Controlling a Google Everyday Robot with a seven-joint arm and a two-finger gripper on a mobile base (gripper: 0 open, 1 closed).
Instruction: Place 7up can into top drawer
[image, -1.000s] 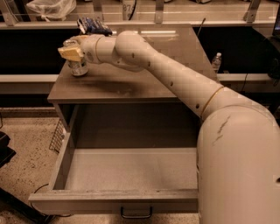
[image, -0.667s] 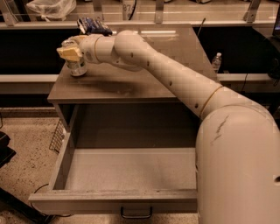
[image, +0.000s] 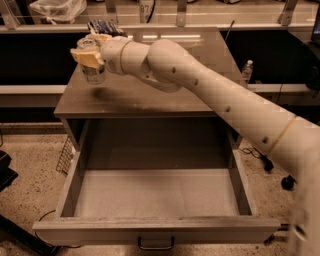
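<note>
The 7up can (image: 93, 73) is a small pale can with a silver top, at the back left of the cabinet top (image: 165, 85). My gripper (image: 88, 54) has yellowish fingers (image: 84, 57) shut around the can's upper part and holds it upright just above the surface, with a shadow beneath it. The top drawer (image: 70, 185) is pulled wide open below and in front, its pale floor bare and its dark handle (image: 156, 243) at the bottom edge. My white arm reaches in from the right, over the cabinet.
A dark blue snack packet (image: 102, 25) lies at the back of the cabinet top, behind the gripper. A plastic bag (image: 52, 9) sits on the rear shelf. A water bottle (image: 246, 70) stands right of the cabinet. A wire basket (image: 65, 155) hangs beside the drawer's left wall.
The can has risen slightly off the cabinet top in the shut gripper and shifted a little to the right. The drawer has not moved.
</note>
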